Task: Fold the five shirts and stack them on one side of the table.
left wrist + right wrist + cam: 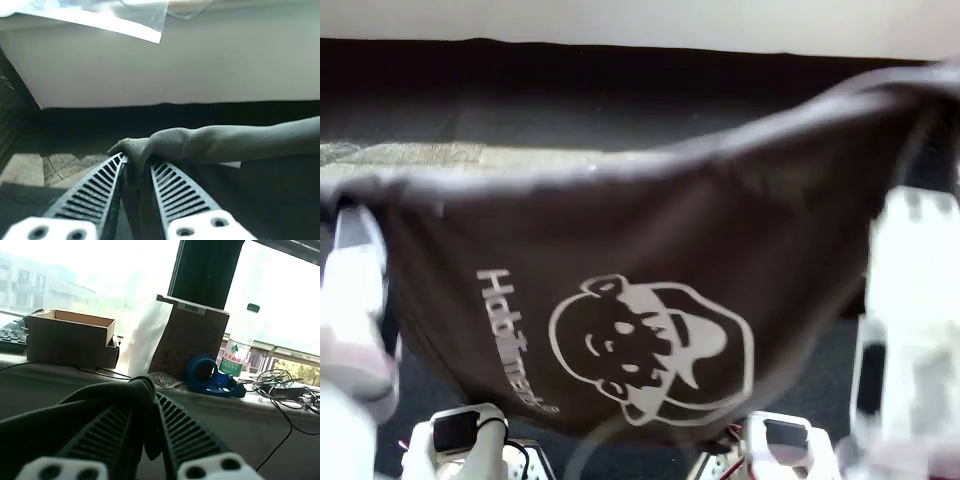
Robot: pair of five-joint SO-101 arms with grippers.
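A dark brown shirt [650, 260] with a white cartoon print hangs stretched in the air across the high view, held up by both arms. My left gripper [136, 161] is shut on one corner of the shirt [210, 145], with cloth bunched between its ribbed fingers [175, 190]. My right gripper [145, 390] is shut on another corner of the shirt [75, 415], which drapes over its fingers [185, 432]. In the high view, white arm parts show at the left edge [355, 300] and the right edge [910, 320], beside the hanging shirt.
The dark table [520, 110] lies behind and below the shirt. Two arm bases [470, 440] stand at the near edge. In the right wrist view, a cardboard box [70, 337], a blue tape holder [207, 375], a bottle and cables sit on a ledge by the window.
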